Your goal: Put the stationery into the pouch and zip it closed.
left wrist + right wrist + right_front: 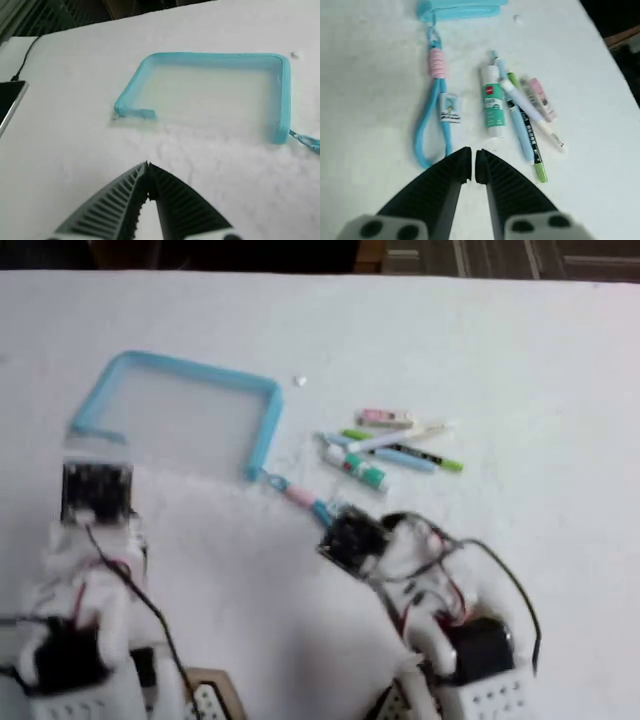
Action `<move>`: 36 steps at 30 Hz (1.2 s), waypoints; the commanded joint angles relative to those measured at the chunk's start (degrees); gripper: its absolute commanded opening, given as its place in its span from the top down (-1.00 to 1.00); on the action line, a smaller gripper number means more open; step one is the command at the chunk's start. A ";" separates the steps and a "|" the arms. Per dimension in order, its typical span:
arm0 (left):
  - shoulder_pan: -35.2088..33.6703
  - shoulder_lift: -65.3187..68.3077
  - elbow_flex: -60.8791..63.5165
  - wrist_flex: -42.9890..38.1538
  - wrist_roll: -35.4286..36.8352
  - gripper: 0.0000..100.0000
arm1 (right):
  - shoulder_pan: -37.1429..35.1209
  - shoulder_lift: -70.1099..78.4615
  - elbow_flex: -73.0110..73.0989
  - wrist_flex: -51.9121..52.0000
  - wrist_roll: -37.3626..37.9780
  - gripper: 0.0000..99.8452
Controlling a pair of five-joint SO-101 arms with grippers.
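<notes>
A clear, blue-edged pouch (180, 420) lies far left on the white table (500, 360). Its strap (432, 125) (blue, with pink beads) trails right. The stationery (388, 448) is clustered just right of the pouch. The left gripper (147, 167) is near the pouch, jaws together and empty. The right gripper (472, 157) is by the strap's loop, jaws nearly touching and empty.
</notes>
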 commanded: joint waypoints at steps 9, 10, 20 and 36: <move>-0.31 34.68 -16.53 5.36 0.18 0.95 | -10.24 55.16 -38.77 6.55 1.85 0.49; -0.31 35.12 -16.44 5.45 0.18 0.95 | -10.24 58.77 -40.18 5.67 1.85 0.46; -0.31 34.77 -16.44 5.45 0.18 0.95 | -10.33 88.40 -54.86 0.04 1.41 0.55; -0.04 34.95 -16.44 5.45 0.18 0.95 | -12.70 113.01 -78.07 2.95 -13.89 0.55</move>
